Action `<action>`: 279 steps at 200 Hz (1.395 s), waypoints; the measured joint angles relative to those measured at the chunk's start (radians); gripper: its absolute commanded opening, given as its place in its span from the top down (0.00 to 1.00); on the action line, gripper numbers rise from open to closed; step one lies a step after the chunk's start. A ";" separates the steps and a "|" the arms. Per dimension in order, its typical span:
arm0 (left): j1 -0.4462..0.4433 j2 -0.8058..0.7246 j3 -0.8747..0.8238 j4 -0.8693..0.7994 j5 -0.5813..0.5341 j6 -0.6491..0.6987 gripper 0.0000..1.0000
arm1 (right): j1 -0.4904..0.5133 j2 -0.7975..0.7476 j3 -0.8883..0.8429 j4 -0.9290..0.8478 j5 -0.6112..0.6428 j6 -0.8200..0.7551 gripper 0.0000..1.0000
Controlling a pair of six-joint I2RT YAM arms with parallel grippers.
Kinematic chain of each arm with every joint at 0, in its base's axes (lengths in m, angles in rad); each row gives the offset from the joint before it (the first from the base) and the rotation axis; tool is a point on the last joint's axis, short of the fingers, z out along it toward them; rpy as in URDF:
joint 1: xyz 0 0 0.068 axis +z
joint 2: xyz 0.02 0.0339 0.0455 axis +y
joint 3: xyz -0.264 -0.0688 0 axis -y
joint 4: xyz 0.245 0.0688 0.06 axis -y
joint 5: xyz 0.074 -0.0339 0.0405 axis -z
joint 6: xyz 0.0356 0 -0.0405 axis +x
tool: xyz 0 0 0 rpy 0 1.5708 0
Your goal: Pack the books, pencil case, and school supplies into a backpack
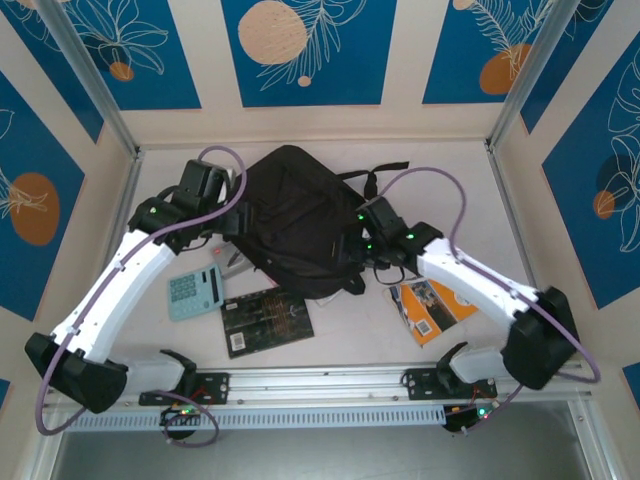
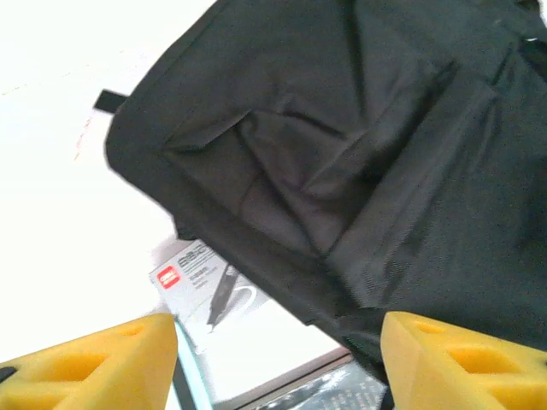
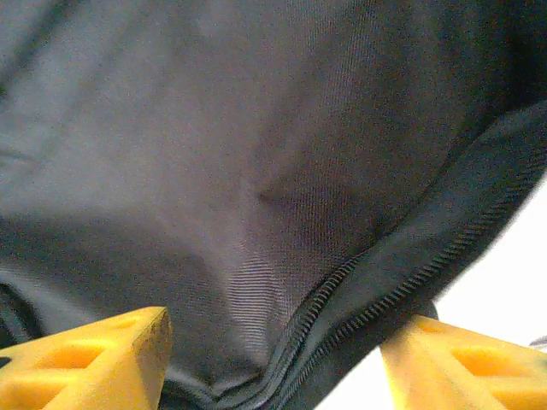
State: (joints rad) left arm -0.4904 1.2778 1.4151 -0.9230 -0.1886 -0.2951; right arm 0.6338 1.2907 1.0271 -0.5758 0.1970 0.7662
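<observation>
Two books lie out in the top view: a black book (image 1: 265, 320) near centre and an orange book (image 1: 432, 305) to the right, with one teal piece (image 1: 193, 292) on the left. One backpack (image 1: 300, 215) sits mid-table, with the left gripper (image 1: 232, 215) and right gripper (image 1: 360, 245) at its sides.

Left wrist: fingers (image 2: 94, 367) spread and empty, over the backpack's edge and one packet (image 2: 205, 290).

Right wrist: fingers (image 3: 94, 359) spread either side of the zip (image 3: 359, 299). The fabric looks soft and floppy, so I'd pinch the zip rim.
</observation>
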 measured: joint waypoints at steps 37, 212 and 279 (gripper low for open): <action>-0.183 0.202 0.178 -0.021 -0.072 0.106 0.30 | -0.085 -0.155 0.000 0.026 0.006 -0.002 0.33; -0.243 0.853 0.478 0.004 -0.356 0.260 0.53 | -0.268 -0.194 -0.127 0.060 -0.189 -0.040 0.41; -0.206 0.821 0.495 0.017 -0.257 0.249 1.00 | -0.262 -0.177 -0.124 0.094 -0.243 -0.049 0.55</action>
State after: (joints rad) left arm -0.6964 2.0991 1.9099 -0.9058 -0.4454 -0.0460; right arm 0.3714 1.1137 0.9031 -0.4820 -0.0463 0.7170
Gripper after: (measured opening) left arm 0.044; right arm 0.428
